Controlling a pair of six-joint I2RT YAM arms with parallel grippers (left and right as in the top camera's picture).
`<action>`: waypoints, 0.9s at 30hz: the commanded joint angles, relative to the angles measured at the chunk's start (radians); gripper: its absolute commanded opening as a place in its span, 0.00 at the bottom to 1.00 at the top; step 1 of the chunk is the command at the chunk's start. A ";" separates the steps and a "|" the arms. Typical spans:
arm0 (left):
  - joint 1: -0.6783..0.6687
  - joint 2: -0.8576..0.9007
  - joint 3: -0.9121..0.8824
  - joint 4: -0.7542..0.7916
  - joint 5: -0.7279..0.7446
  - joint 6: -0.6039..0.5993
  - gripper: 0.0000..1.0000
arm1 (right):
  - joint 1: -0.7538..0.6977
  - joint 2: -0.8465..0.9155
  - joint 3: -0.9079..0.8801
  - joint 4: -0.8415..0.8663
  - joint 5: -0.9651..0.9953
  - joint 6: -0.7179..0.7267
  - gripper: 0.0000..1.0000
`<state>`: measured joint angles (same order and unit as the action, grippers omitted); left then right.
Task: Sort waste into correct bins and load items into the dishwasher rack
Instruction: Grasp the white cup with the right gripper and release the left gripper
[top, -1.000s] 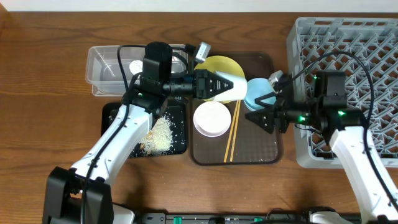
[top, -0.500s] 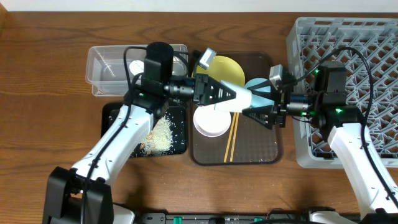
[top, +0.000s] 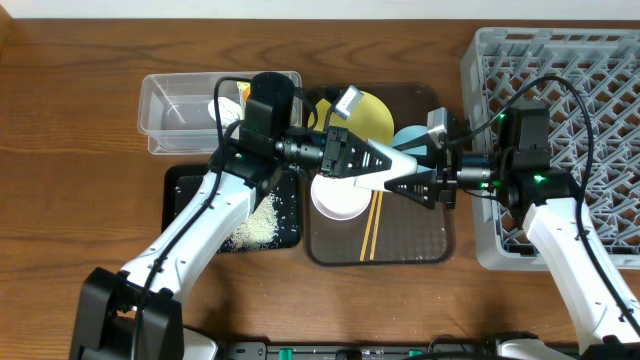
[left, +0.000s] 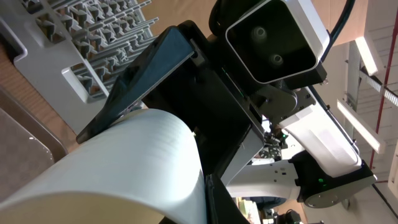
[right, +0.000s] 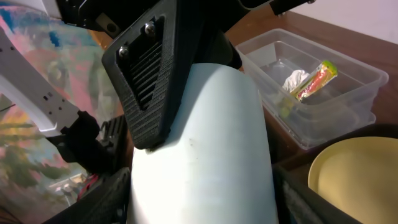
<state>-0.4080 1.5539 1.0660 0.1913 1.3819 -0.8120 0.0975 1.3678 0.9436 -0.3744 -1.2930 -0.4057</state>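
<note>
Brown wooden table (top: 80, 120). Left of the brown serving tray (top: 425, 245), the clear tub (top: 165, 125) holds the tissue (right: 292, 79) and wrapper (right: 317, 78) (print too small to read). Over the tray, the left gripper (top: 399, 168) is clamped on the white cup (right: 205, 155), carried rightward since a second ago. The right gripper (top: 412, 180) straddles it; I cannot tell whether it grips. Right of the tray stands the grey rack (top: 600, 70).

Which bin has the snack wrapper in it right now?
The clear plastic tub; the wrapper lies inside beside the white tissue. The black tray holds rice scraps instead.
</note>
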 joint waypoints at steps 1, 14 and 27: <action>-0.010 -0.005 -0.003 0.014 0.021 -0.010 0.06 | 0.009 0.003 0.016 -0.009 0.002 -0.014 0.62; -0.010 -0.005 -0.003 0.062 0.020 -0.040 0.06 | 0.009 0.003 0.016 -0.059 0.030 -0.014 0.76; -0.010 -0.005 -0.003 0.062 0.020 -0.040 0.06 | 0.009 0.003 0.016 -0.042 0.016 -0.014 0.62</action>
<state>-0.4149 1.5539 1.0645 0.2470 1.3777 -0.8413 0.0975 1.3678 0.9482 -0.4225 -1.2697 -0.4099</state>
